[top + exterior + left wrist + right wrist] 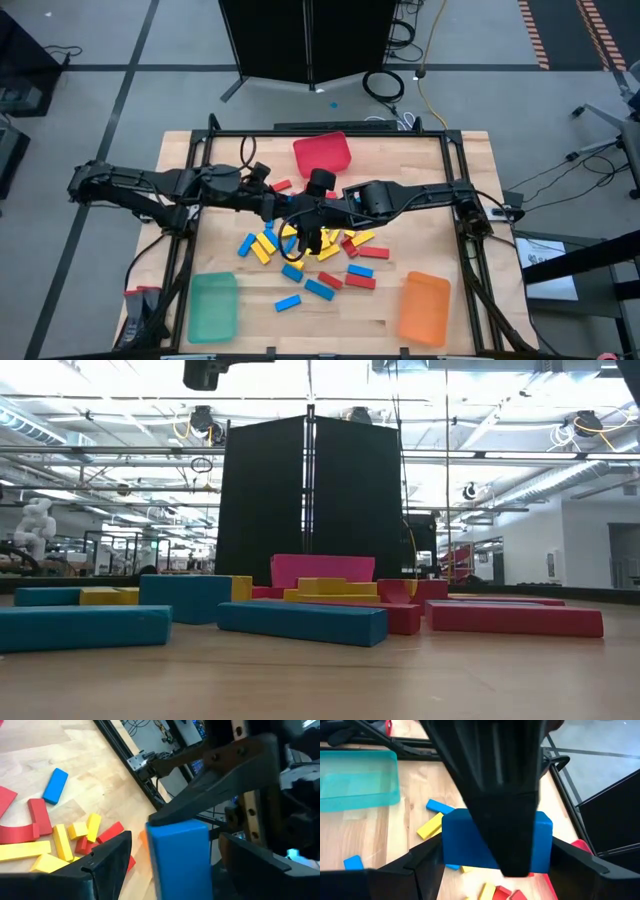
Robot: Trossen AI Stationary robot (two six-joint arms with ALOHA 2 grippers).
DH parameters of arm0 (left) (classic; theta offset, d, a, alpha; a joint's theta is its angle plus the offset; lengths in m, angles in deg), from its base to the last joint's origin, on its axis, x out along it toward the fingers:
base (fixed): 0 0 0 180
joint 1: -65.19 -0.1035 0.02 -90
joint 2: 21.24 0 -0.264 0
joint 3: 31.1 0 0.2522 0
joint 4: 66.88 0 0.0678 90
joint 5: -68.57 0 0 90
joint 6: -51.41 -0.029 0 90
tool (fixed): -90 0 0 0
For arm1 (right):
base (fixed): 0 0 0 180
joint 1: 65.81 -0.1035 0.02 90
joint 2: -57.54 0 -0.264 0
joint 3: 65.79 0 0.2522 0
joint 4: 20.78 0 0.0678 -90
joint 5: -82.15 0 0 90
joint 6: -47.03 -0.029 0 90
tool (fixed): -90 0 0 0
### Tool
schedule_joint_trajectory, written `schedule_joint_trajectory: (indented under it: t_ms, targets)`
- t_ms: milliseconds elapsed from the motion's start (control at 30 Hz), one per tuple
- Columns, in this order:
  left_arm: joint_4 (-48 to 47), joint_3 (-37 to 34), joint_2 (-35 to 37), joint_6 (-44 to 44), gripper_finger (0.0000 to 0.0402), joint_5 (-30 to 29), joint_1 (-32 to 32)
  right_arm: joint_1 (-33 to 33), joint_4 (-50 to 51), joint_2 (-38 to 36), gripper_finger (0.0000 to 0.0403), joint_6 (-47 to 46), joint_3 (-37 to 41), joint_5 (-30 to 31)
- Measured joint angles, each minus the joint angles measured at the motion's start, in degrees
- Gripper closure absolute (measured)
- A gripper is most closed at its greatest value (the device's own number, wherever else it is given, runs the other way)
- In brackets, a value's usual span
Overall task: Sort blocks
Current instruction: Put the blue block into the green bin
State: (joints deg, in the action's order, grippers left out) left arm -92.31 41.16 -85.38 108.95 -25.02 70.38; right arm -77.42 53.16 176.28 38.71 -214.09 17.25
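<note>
A blue block (177, 862) (457, 840) is up in the air over the middle of the table, where my two grippers meet. My right gripper (495, 851) (313, 232) is shut on it. My left gripper (175, 839) (286, 224) is open, with one finger on each side of the block and a gap showing at both. One left finger (495, 795) hides the block's middle in the right wrist view. Several red, yellow and blue blocks (320, 258) (300, 620) lie flat on the table below. My right gripper pinches the blue block between its two fingers, one on each opposite end (447, 847). One of its fingers (215, 775) lies across the end (172, 825) that faces up in the left wrist view. The block is lifted clear of the table, above the pile.
A red bin (322, 155) sits at the far middle, a green bin (213, 305) at the near left and an orange bin (424, 308) at the near right. Loose blocks spread from the centre toward the near edge. A black metal frame (455, 190) borders the table.
</note>
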Motion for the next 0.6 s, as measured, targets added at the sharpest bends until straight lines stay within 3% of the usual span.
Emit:
schedule_joint_trajectory:
  t_ms: [600]
  targets:
    - [-1.4,0.0,0.0,-2.4,0.0219,-0.1,0.0,1.2,-0.1,0.5,0.0126,0.3,0.0,-0.1]
